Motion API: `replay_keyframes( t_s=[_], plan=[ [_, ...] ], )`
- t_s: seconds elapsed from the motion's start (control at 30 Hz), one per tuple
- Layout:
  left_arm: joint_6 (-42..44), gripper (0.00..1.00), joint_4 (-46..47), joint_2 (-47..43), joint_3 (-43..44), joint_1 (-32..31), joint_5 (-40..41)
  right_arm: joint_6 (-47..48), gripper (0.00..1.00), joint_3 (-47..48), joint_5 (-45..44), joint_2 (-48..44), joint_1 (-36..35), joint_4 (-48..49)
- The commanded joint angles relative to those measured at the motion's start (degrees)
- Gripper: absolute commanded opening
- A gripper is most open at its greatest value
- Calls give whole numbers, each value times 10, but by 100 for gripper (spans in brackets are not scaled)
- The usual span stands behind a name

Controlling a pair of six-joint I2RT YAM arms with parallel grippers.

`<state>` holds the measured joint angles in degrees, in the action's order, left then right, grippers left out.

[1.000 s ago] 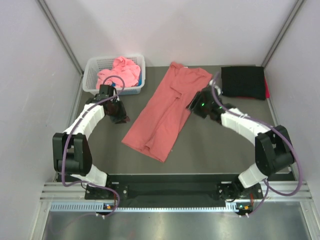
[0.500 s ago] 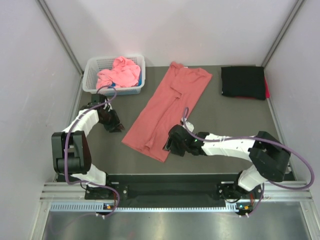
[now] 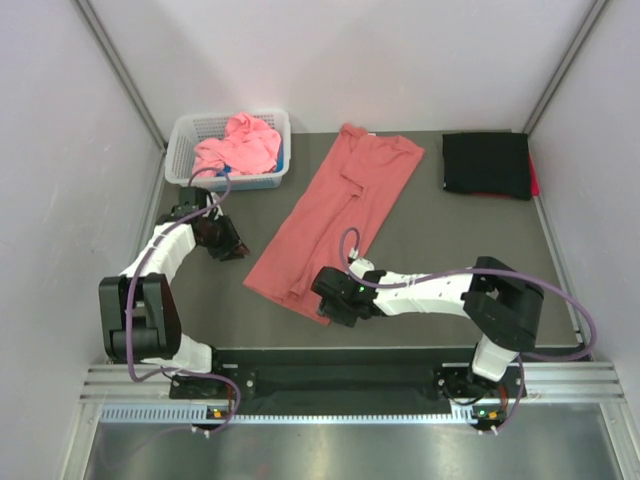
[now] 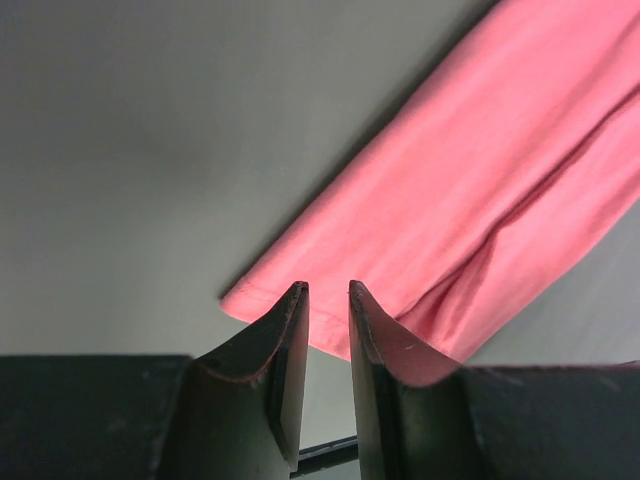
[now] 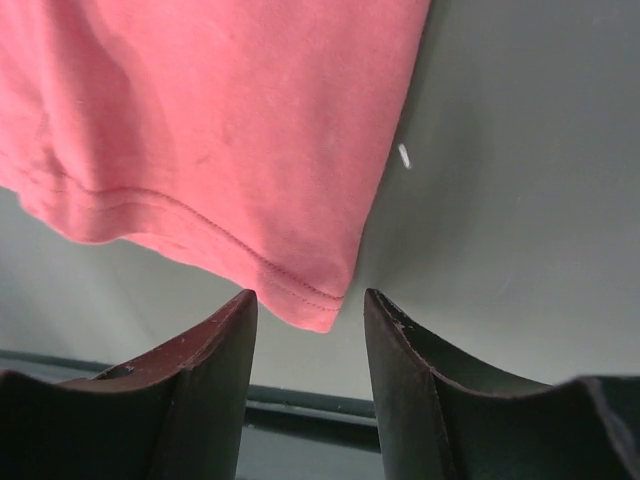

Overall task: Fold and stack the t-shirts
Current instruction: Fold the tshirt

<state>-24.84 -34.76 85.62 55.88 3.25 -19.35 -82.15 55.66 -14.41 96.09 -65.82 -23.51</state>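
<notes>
At the near corner of the salmon-red t-shirt (image 3: 335, 215), the right gripper (image 5: 308, 300) stands with its fingers spread wide. The hemmed corner of the cloth lies in the gap between them, though neither finger is pressing it and nothing is grasped. The left gripper (image 4: 326, 290) is low over the grey table (image 3: 450, 240) just off the shirt's left near corner. Its fingers are barely parted, with only a thin slit between them, and it holds nothing and touches no fabric. The shirt lies flat in a long narrow band. Its long axis runs diagonally, with the stitched hem at the near left and the wider shoulder end pointing to the far right. Pink t-shirts (image 3: 238, 145) are heaped in the white basket (image 3: 180, 150) at the far left, and a black t-shirt (image 3: 487, 163) lies folded at the far right. A second ago the right gripper was beside the shirt's far right edge. Since then it has swung down and leftward to the hem, while the left arm has moved only a little and the shirt has stayed put.
</notes>
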Motion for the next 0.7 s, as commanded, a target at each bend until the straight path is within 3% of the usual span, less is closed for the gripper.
replay_keyframes(
  t_s=[0.0,0.17,0.33,0.53,0.67],
  plan=[
    [-5,27,21,-24,9,1,-19,-20,47,35,-30,22,-23,-27],
    [-9,28,30,-32,8,0,-35,-30,40,49,-33,54,-29,-44],
    [8,27,27,-50,3,0,-56,-16,0,20,-38,28,-32,-53],
    [15,26,-1,-81,-6,-11,-113,17,0,-41,-51,-54,-43,-119],
    [11,27,-16,-123,-30,-82,-117,13,0,-100,-64,-159,-48,-165]
  ],
)
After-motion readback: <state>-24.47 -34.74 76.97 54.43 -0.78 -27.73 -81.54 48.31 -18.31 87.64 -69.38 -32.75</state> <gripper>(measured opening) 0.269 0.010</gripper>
